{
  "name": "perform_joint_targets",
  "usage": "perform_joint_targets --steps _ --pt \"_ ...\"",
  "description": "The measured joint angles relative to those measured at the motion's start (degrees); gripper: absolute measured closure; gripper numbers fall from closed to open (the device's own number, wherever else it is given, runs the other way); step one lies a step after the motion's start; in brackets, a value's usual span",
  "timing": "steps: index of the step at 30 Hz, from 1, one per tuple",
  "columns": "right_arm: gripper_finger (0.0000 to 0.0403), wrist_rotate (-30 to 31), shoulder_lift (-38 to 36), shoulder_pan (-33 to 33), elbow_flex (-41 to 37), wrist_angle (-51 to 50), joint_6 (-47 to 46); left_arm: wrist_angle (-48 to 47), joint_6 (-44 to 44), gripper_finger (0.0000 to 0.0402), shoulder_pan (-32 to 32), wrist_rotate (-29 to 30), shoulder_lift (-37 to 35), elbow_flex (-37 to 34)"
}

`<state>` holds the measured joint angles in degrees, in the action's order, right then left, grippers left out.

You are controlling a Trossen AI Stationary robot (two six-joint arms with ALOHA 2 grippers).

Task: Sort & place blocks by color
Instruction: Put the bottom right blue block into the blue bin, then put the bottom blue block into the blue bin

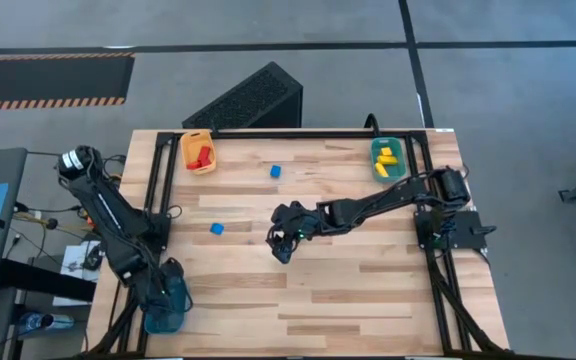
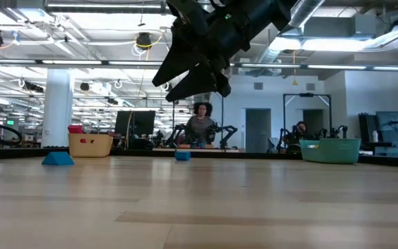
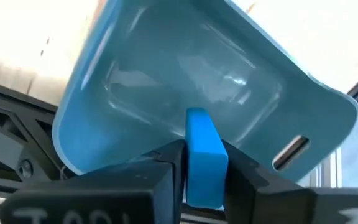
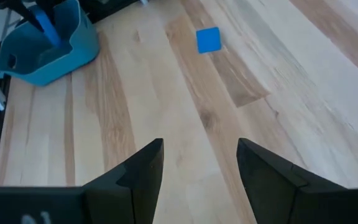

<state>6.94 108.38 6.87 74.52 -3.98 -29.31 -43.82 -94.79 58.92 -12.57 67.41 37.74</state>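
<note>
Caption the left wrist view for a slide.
Left end effector holds a blue block over the empty blue bin.

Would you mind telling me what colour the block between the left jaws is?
Blue. The block shows best in the left wrist view, over the blue bin.

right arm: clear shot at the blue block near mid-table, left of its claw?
Probably yes. The right claw hangs open above the table, and the blue block lies on bare wood beside it with nothing between. The left claw is off at the blue bin, holding a blue bar.
</note>
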Motion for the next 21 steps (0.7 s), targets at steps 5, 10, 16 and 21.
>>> perform_joint_targets --steps 5,10,16,21 --pt "0.0180 -0.4 0.0 0.0 0.0 0.0 0.0 -0.3 -0.4 0.0329 0.0 0.9 0.2 0.0" --pt "0.0180 -1.1 0.0 -0.3 0.0 0.0 0.7 -1.0 -0.5 0.0330 0.0 1.9 0.2 0.0" --pt "0.0180 -1.2 0.0 -1.0 0.0 0.0 1.2 -1.5 -1.1 0.0331 0.0 5.8 0.2 0.0" --pt "0.0180 -1.2 0.0 -1.5 0.0 0.0 1.4 -3.0 -3.9 0.0327 -0.1 8.4 0.2 0.0"
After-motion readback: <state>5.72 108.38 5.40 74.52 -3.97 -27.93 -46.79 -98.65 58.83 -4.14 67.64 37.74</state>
